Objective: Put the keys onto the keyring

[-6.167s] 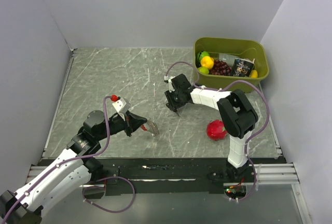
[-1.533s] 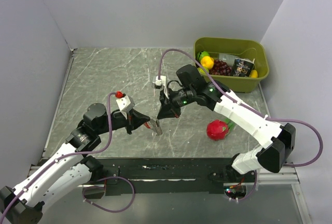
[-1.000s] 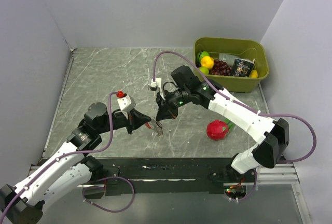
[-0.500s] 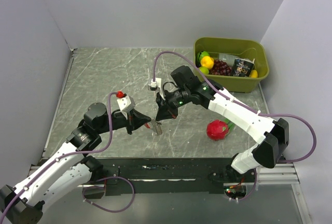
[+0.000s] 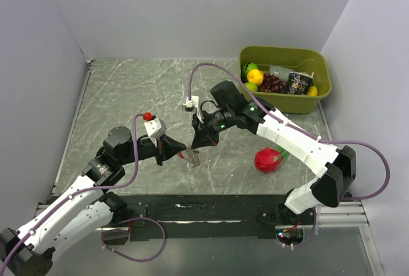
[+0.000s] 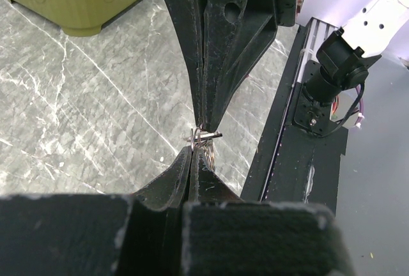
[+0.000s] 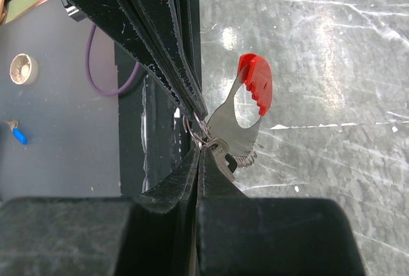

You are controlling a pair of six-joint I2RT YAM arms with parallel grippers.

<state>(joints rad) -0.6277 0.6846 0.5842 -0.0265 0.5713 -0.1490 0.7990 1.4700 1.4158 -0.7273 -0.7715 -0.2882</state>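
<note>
**Two arms meeting tip to tip over the keys**

The left arm runs from the near-left corner out to the right. Its fingers (image 5: pixel 171 150) lie nearly level, well above the table (image 5: pixel 140 97). The right arm folds at an elbow near the right edge and stretches back towards the centre. There its wrist tips down, so that its fingers (image 5: pixel 199 138) point down and to the left.

The two sets of tips almost touch. Both pairs are pressed together with no gap showing. The left pair pinches the ring of the keys (image 7: pixel 227 129), whose red piece stands clear above the table. The right pair closes at the keyring (image 7: pixel 193 129), a thin loop lying against the keys' silver end, between the two sets of tips.
</note>
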